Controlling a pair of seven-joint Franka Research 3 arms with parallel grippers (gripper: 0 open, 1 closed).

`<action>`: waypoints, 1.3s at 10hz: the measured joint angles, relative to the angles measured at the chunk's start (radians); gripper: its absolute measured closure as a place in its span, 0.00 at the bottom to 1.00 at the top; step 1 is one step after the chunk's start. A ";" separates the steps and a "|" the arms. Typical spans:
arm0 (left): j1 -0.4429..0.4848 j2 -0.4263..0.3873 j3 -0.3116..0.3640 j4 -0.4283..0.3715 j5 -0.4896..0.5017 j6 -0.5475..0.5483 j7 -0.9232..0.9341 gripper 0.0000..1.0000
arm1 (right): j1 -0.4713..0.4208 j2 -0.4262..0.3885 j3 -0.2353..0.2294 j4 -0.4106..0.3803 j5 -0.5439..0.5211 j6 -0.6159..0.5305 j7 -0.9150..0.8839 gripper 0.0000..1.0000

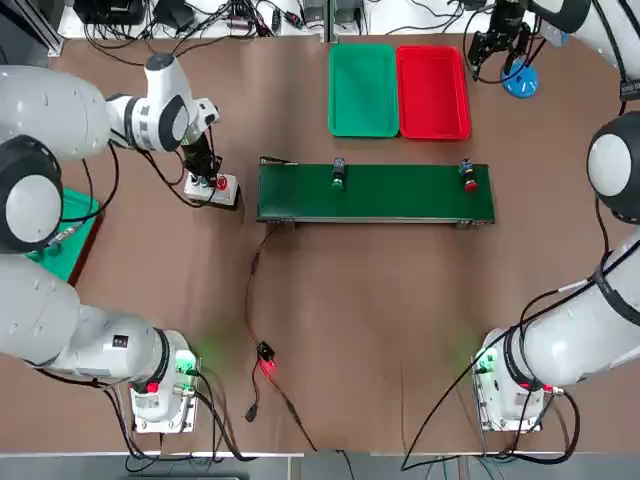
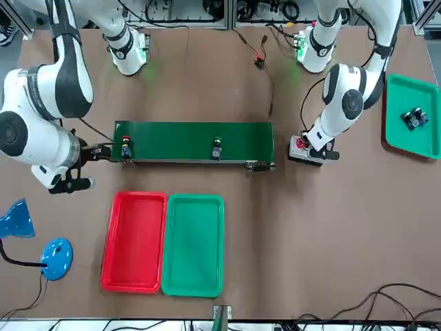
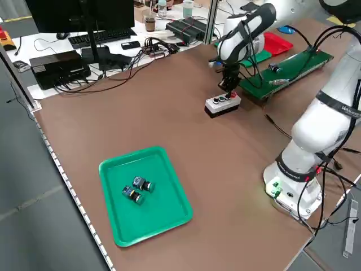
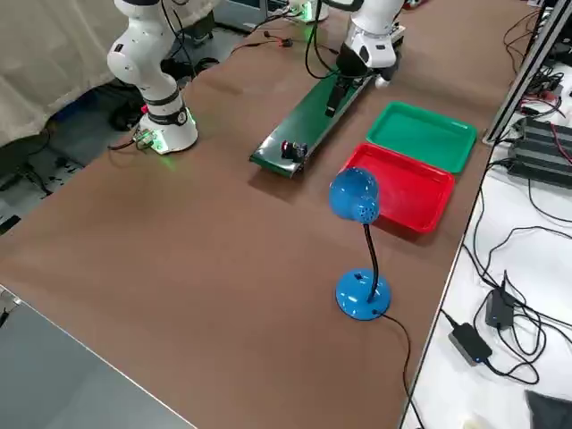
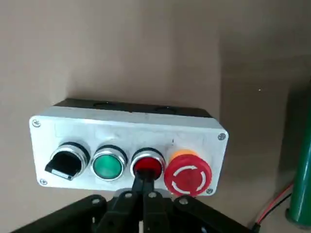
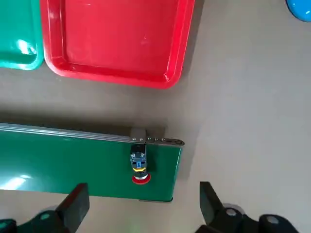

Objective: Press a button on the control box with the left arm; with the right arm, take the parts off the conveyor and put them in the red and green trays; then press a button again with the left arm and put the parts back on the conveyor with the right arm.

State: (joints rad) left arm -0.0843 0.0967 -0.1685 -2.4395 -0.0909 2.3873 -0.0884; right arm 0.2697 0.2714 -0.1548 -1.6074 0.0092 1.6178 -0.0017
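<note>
Two parts sit on the conveyor (image 1: 375, 192): a green-capped part (image 1: 338, 174) mid-belt, a red-capped part (image 1: 469, 177) near its end. Left gripper (image 5: 144, 187), jaws closed together, touches the control box (image 5: 127, 147) red button (image 5: 147, 165). Right gripper (image 6: 141, 204), jaws wide, hovers beside the red tray (image 1: 432, 91); green tray (image 1: 363, 89) adjoins.

A: What surrounds your brown table (image 1: 350, 320)?

B: You see a white bench (image 3: 73, 42) with monitor (image 3: 73, 14), keyboard (image 3: 93, 38) and cables; beige curtain (image 4: 45, 54); blue desk lamp (image 4: 359, 232).
</note>
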 joint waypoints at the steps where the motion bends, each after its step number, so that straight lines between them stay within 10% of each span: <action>1: 0.000 0.000 0.000 0.001 0.000 0.000 0.000 0.99 | 0.000 0.000 0.000 0.000 0.000 0.000 0.000 0.00; 8: 0.003 0.001 0.000 0.031 0.000 -0.041 0.000 0.96 | 0.000 0.000 0.000 -0.005 0.000 0.000 0.000 0.00; 13: 0.027 -0.041 0.018 0.275 0.000 -0.218 -0.001 0.78 | 0.015 -0.003 0.002 -0.113 0.000 0.107 0.000 0.00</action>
State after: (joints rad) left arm -0.0575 0.0554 -0.1502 -2.1645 -0.0909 2.1694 -0.0892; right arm 0.2852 0.2688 -0.1530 -1.7208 0.0093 1.7248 -0.0017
